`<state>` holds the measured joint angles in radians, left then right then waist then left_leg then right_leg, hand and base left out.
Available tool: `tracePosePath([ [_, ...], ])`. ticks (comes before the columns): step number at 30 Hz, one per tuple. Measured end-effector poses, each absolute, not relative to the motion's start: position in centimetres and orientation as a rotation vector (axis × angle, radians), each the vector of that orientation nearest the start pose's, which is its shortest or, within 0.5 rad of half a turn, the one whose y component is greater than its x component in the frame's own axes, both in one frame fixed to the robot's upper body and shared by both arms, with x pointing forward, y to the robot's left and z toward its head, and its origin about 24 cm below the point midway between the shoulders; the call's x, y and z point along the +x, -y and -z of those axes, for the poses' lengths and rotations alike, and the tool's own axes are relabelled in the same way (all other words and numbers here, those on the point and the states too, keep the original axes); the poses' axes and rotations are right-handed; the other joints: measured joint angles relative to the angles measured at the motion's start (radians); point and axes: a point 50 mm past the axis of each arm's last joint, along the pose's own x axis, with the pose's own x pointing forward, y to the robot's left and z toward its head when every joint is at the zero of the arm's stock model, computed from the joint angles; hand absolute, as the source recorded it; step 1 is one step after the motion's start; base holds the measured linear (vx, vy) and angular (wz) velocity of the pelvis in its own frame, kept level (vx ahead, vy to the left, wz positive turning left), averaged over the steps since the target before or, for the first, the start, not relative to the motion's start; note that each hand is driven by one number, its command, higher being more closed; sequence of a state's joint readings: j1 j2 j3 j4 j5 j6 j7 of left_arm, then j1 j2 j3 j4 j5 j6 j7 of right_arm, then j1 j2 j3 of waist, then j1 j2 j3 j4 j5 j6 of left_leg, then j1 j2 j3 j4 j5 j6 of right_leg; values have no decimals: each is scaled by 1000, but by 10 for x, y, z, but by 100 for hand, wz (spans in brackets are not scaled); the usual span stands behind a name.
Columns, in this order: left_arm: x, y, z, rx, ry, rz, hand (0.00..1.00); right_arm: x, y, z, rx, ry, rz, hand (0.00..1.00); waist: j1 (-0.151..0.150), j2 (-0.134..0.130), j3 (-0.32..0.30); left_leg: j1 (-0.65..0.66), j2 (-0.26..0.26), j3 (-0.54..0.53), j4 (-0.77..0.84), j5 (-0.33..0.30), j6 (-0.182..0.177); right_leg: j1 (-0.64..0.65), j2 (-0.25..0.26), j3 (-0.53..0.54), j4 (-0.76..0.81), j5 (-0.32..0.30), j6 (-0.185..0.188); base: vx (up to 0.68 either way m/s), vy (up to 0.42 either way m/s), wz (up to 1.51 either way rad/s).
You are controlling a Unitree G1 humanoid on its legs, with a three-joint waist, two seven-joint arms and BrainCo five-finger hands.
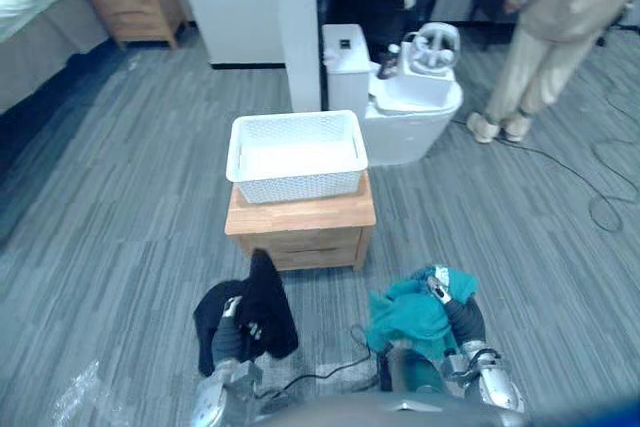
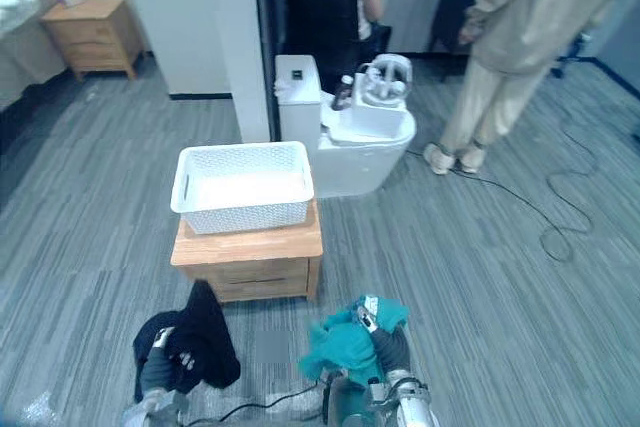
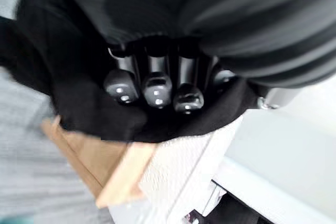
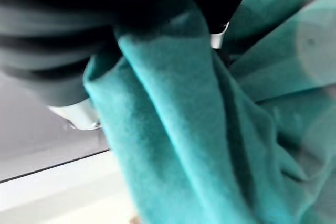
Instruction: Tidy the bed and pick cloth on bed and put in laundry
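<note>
In front of the small wooden nightstand carrying the white lattice plastic laundry basket, the left hand curls its fingers tight into a crumpled black cloth. Alongside, a bunched teal cloth swathes the right hand — which grips it.

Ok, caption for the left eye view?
Black cloth in left hand, teal cloth in right hand, white basket ahead on nightstand.
</note>
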<state>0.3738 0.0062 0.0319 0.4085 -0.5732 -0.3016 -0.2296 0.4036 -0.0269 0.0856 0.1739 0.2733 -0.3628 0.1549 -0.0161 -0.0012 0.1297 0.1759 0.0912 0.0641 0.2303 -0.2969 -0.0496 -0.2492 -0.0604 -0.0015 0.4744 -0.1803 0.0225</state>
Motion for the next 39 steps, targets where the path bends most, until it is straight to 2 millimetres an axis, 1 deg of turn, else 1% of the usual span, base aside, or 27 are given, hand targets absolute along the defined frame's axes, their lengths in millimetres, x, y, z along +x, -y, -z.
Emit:
tracePosePath([
  [2, 128, -180, 82, -531, -338, -180, 100, 151, 155, 36, 276, -152, -13, 100, -5, 5, 5, 14, 18, 11, 44, 3, 0, 31, -6, -43, 30, -57, -22, 343, -227, 50],
  [5, 129, -178, 79, -534, -334, -174, 100, 153, 151, 26, 289, -112, -34, 100, -3, 8, 24, -57, 60, 18, 337, 17, -5, 154, -5, -100, -5, -118, -25, 190, -129, 49],
  [6, 130, -175, 77, -546, -329, -171, 100, 151, 150, 22, 289, -97, -37, 100, -2, 13, 27, -125, 91, 26, 512, 73, -25, 197, -2, -115, -6, -140, -34, 183, -62, 31],
  [7, 125, -173, 76, -559, -335, -178, 100, 149, 150, 17, 285, -90, -39, 100, 5, 21, 27, -193, 141, 44, 677, 184, -41, 247, 5, -124, -16, -166, -46, 208, -33, 24],
  [8, 124, -173, 76, -561, -338, -178, 100, 150, 149, 16, 285, -89, -40, 100, 6, 18, 24, -210, 156, 52, 724, 199, -45, 267, 6, -128, -27, -170, -51, 263, 27, 17],
  [10, 123, -170, 76, -570, -357, -160, 100, 154, 150, 14, 286, -85, -22, 100, 13, 28, 25, -303, 207, 127, 837, 94, -10, 331, -9, -136, -66, -187, -55, 271, 75, 11],
  [11, 123, -169, 77, -572, -364, -157, 100, 155, 149, 14, 288, -89, -19, 100, 15, 27, 25, -317, 207, 141, 822, 69, -1, 339, -17, -135, -73, -188, -51, 285, 109, -3],
  [12, 123, -167, 78, -578, -378, -146, 100, 155, 149, 15, 293, -96, -7, 100, 24, 18, 22, -333, 203, 186, 738, 21, 7, 353, -44, -129, -81, -183, -31, 242, 104, -13],
  [13, 123, -165, 78, -582, -384, -136, 100, 155, 150, 15, 297, -101, 0, 100, 31, 14, 20, -331, 196, 213, 647, 7, 8, 359, -60, -121, -81, -186, -18, 311, 161, -20],
  [14, 123, -162, 78, -586, -386, -120, 100, 155, 151, 16, 298, -108, 9, 100, 35, 10, 13, -311, 171, 232, 448, 27, 15, 362, -82, -111, -72, -193, 1, 388, 261, -29],
  [15, 122, -158, 78, -585, -390, -91, 100, 156, 154, 17, 297, -115, 19, 100, 40, 14, -3, -261, 128, 222, 238, 82, -34, 356, -97, -80, -54, -211, 39, 391, 257, -24],
  [17, 115, -163, 80, -553, -414, -83, 100, 156, 151, 21, 308, -142, 17, 100, 31, -46, -41, -212, 61, 253, 146, 105, -9, 361, -138, -21, -88, -191, 66, 317, 170, -10],
  [19, 114, -166, 80, -530, -420, -67, 100, 158, 150, 20, 307, -136, 8, 100, 23, -69, -61, -168, 40, 264, 74, 115, -9, 393, -141, -8, -142, -135, 74, 313, 131, -5],
  [21, 116, -166, 79, -503, -426, -23, 100, 163, 153, 26, 288, -158, 17, 100, 4, -71, -70, -109, 26, 250, -20, 145, -9, 384, -127, -7, -85, -71, 71, 293, 113, 20],
  [23, 118, -166, 79, -490, -425, 6, 100, 163, 153, 32, 284, -183, 27, 100, 4, -77, -79, -77, 22, 240, -66, 153, -11, 341, -119, -8, 21, -38, 69, 179, 78, 26],
  [24, 118, -166, 79, -480, -427, 14, 100, 163, 154, 35, 278, -196, 35, 100, 0, -73, -78, -51, 15, 232, -94, 154, -12, 301, -122, -7, 122, -11, 71, 174, 7, 23],
  [25, 119, -161, 79, -487, -433, 32, 100, 162, 155, 37, 256, -208, 38, 100, -12, -59, -66, -16, 29, 229, -119, 154, -11, 217, -118, -3, 298, -28, 59, 162, -35, 17],
  [26, 119, -161, 79, -484, -434, 32, 100, 162, 154, 37, 254, -209, 33, 100, -13, -59, -66, -13, 30, 229, -121, 154, -11, 203, -114, -2, 315, -56, 59, 133, -97, 9],
  [27, 120, -164, 80, -471, -439, 28, 100, 164, 149, 36, 240, -200, 8, 100, -17, -49, -65, -13, 47, 226, -123, 154, -11, 140, -84, 8, 325, -149, 46, 117, -159, 7],
  [28, 123, -166, 82, -462, -445, 30, 100, 168, 146, 30, 227, -167, -10, 100, -23, -34, -56, -18, 68, 218, -114, 152, -15, 95, -28, 20, 184, -178, 43, 92, -131, 14],
  [29, 123, -167, 82, -459, -448, 31, 100, 169, 145, 27, 225, -154, -10, 100, -27, -41, -56, -23, 62, 212, -104, 149, -20, 100, -23, 20, 89, -135, 42, 113, -133, 17],
  [30, 128, -170, 81, -441, -440, 46, 100, 171, 146, 22, 211, -122, -11, 100, -31, -70, -48, -19, 39, 196, -85, 134, -39, 117, -36, 8, -2, -92, 12, 146, -102, 25],
  [31, 126, -160, 88, -469, -479, 54, 100, 175, 156, 18, 161, -103, 0, 100, -34, -23, -47, -17, 72, 171, -75, 120, -49, 162, -10, -10, -44, -87, 12, 146, -102, 21],
  [32, 126, -157, 88, -476, -478, 55, 100, 177, 159, 17, 150, -96, 0, 100, -35, -20, -48, -17, 75, 171, -76, 119, -48, 165, -6, -10, -53, -87, 12, 144, -82, 14],
  [34, 125, -149, 88, -487, -486, 65, 100, 191, 175, 1, 104, -18, 12, 100, -24, 11, -52, 0, 84, 173, -95, 122, -42, 183, 8, -9, -74, -87, 12, 98, -48, 1],
  [35, 124, -149, 89, -487, -490, 63, 100, 194, 176, -4, 100, 2, 9, 100, -24, 12, -52, 0, 83, 172, -98, 123, -40, 184, 9, -8, -77, -87, 12, 45, -26, 4],
  [39, 116, -150, 92, -488, -516, 50, 100, 227, 174, -57, 54, 232, -78, 100, -17, 14, -56, 4, 79, 173, -127, 125, -39, 189, 16, 3, -120, -56, 19, -14, 26, -5],
])
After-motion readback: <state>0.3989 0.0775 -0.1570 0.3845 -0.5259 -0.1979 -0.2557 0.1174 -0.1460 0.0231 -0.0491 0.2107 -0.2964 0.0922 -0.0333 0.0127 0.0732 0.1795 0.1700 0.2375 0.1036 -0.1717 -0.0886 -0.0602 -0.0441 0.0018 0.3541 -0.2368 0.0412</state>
